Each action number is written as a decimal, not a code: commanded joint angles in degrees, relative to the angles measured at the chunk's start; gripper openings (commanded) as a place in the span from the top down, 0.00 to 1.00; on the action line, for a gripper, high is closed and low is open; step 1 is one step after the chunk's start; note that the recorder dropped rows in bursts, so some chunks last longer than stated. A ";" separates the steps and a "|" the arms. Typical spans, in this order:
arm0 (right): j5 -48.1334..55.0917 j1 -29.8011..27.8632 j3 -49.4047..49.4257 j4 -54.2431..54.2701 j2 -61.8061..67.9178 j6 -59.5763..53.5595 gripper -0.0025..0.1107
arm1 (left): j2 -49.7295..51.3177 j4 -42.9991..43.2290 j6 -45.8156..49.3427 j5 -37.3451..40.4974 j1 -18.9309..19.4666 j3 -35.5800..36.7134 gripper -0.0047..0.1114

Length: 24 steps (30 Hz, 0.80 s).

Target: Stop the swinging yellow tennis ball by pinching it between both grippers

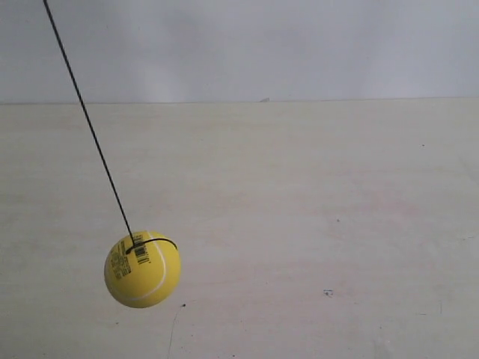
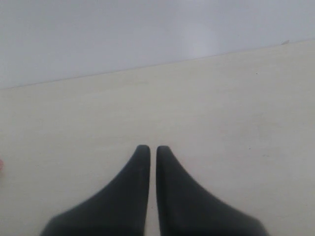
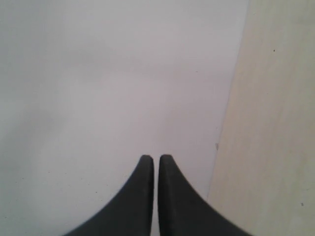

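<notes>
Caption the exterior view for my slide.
Yellow tennis ball hanging on a slanted black string over a pale table.

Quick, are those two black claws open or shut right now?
Left end effector: closed, holding nothing.
Right end effector: closed, holding nothing.

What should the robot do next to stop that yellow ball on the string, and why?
Probably bring both grippers in toward the yellow tennis ball, one on each side. It hangs on a slanted string, and neither gripper shows in the exterior view. The left gripper and right gripper, both shut, face only table and wall.
</notes>
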 commanded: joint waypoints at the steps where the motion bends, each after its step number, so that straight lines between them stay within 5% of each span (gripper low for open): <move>1: 0.16 -0.13 0.28 -0.38 0.09 -0.87 0.98 | -0.17 0.00 0.25 -0.01 0.16 0.14 0.92; 8: 0.25 -0.13 0.28 25.77 0.09 -0.87 0.98 | -0.17 0.00 0.25 -0.01 0.16 0.14 0.92; 24: 0.25 -0.13 0.28 26.89 -1.74 -0.77 0.98 | -0.17 0.00 0.25 -0.01 0.16 0.14 0.92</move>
